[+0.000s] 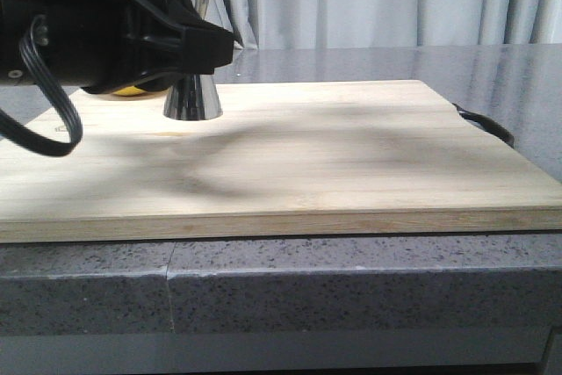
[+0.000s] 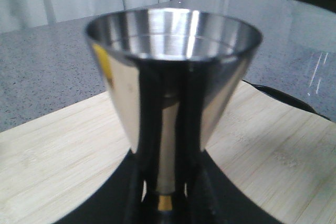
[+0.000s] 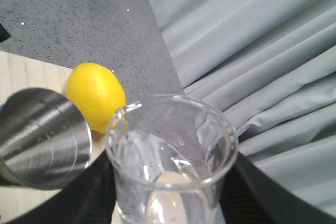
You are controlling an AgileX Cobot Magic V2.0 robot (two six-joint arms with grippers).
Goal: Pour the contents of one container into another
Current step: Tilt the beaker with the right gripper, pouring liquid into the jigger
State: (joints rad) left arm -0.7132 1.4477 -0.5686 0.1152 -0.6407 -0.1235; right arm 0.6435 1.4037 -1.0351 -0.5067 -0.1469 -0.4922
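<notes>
Nearest the front camera runs the pale wooden cutting board (image 1: 290,173), lying on a grey speckled stone counter (image 1: 351,296). Toward the board's far left corner stands the shiny steel hourglass-shaped double jigger (image 1: 193,98), with the black left gripper (image 2: 165,192) closed around its narrow waist; the left arm hides most of it from the front. Held up by the right gripper (image 3: 168,203), whose dark fingers clamp its sides, is the small clear glass beaker with a pour lip (image 3: 170,156), tilted with the lip just beside and above the jigger's open cup. Doing this well probably means keeping the lip over the middle of the cup, tipping slowly, and holding the jigger steady so nothing spills onto the board. Only the right wrist view shows the beaker clearly, along with a yellow lemon (image 3: 97,95) just behind the jigger. Both wrist views look into the jigger's bowl; whether liquid is in it cannot be told.
</notes>
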